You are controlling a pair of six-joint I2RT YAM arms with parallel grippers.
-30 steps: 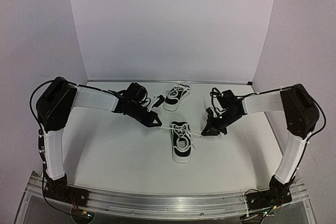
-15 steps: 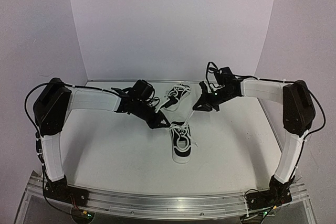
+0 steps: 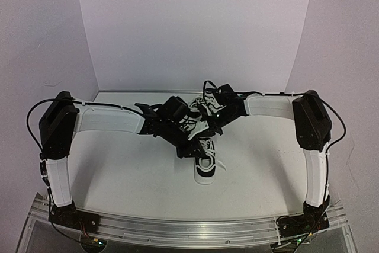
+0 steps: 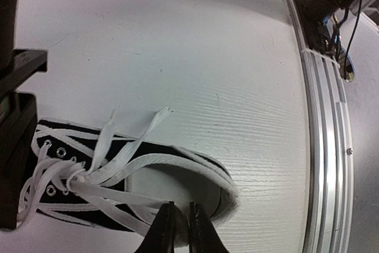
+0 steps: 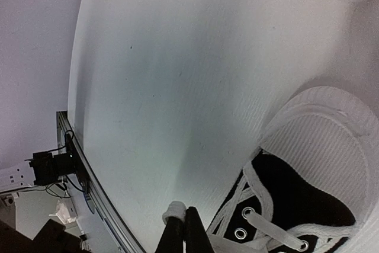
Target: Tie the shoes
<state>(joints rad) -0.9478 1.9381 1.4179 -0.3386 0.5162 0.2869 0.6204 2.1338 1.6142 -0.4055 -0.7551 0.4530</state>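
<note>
Over near shoe (image 3: 206, 169), grippers close together: knot-forming step, prob. Right gripper (image 5: 180, 229) jaws pinch lace (image 5: 175, 208); left gripper (image 4: 179, 229) jaws near-closed, grip unclear. Next: draw ends apart, keep tension.

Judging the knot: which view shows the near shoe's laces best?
Left wrist: laces cross plainly over eyelets. Top external: small, partly under the left gripper. Right wrist: only toe cap and eyelets.

White table (image 3: 118, 164), pale walls (image 3: 195, 28), alu rail (image 3: 177, 226)
</note>
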